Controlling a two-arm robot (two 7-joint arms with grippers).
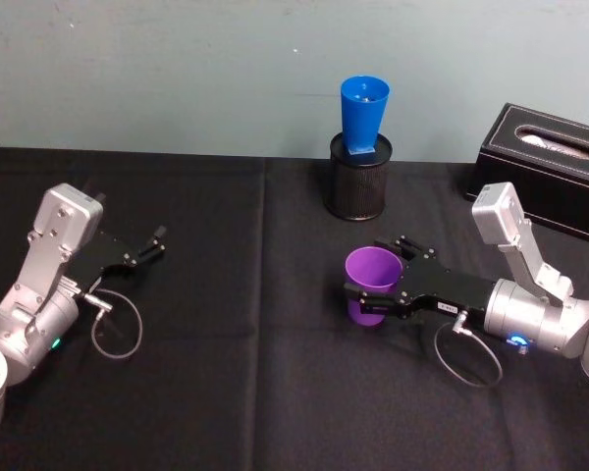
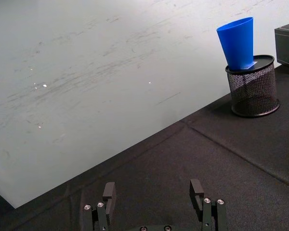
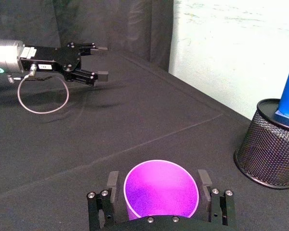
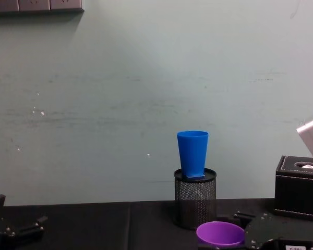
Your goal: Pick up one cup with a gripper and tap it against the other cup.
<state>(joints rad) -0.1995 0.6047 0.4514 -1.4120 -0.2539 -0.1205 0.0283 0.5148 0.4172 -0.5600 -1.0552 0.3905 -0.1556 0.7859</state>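
The right gripper (image 1: 371, 294) reaches in low over the black table (image 1: 245, 373) and has the purple cup (image 1: 372, 283) between its fingers — one finger (image 3: 111, 185) on each side of the cup wall, open around it, as the right wrist view shows. The cup stands upright with its mouth open upward, in front of the mesh holder (image 1: 358, 176) and a little to the right of the table's middle. The blue cup (image 1: 364, 116) sits upright with its narrow base down on top of the holder, its wide rim well above the mesh, near the wall (image 1: 177, 69) — apart from the purple cup, not touching it. A black tissue box (image 1: 547, 167) lies to the right of the holder. The left gripper (image 1: 147, 247) rests idle over the left part of the table, its fingers spread with nothing between them.
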